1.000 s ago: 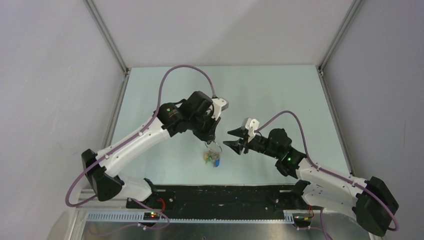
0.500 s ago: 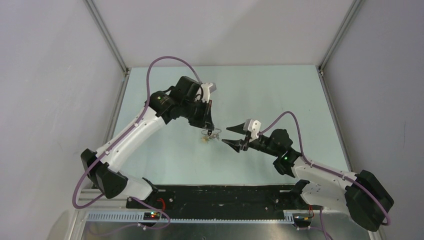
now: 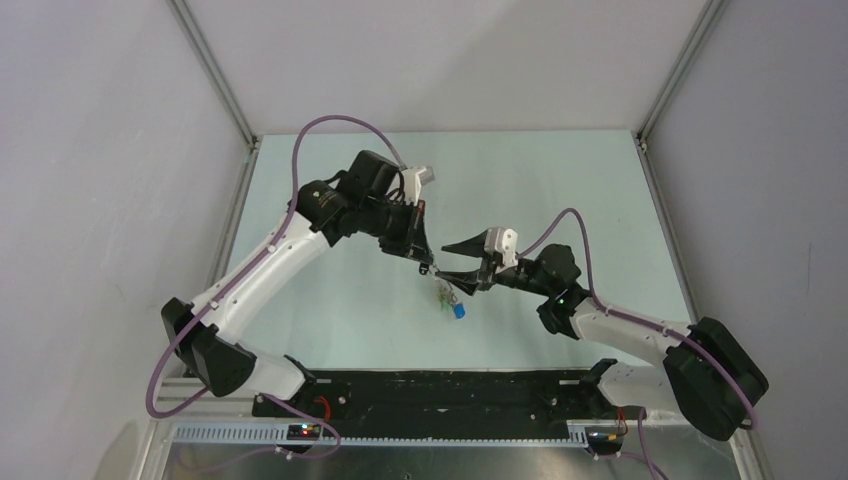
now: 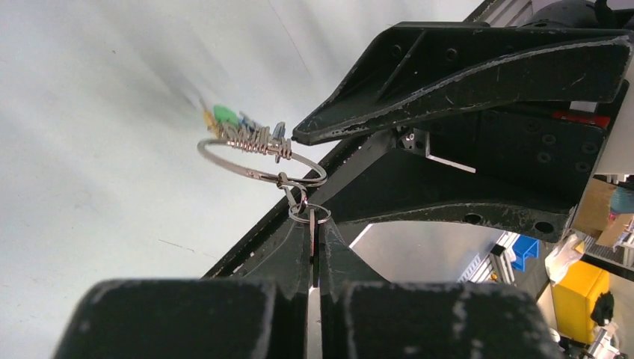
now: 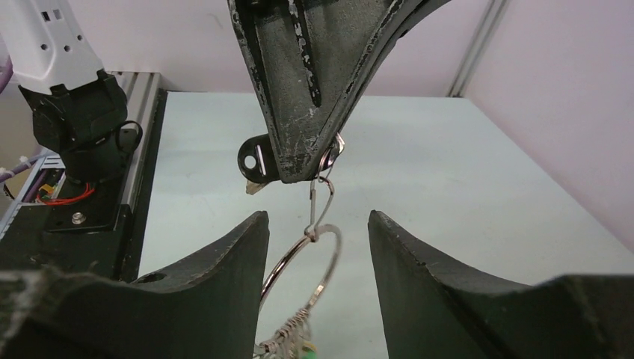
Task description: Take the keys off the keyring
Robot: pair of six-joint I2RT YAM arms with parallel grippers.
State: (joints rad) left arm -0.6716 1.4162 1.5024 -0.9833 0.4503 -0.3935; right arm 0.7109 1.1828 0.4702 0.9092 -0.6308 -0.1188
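The left pincer is clamped together on a small ring at its very tips, and from that a slim clip carries the keyring, which hangs free just below the tips, clear of the surface. The keys sit bunched on the ring's far side from the left pincer – a green head shows among them, and a blue one in the top view. The right pincer stands apart, one finger on each side of the ring's upper arc; it seems to touch nothing, though near its left finger the wire runs too close to be sure. The whole bunch looks light, so weight should be no trouble; the trouble is likely that it dangles from a loose link and will swing or twist at the first nudge. The wire is thin, stiff and smooth, apt to slip out from between flat pads, so a hold squarely across the ring's plane seems safest for steadying it. The keys are small and crowded – the plastic heads probably offer the best purchase, taken one at a time.
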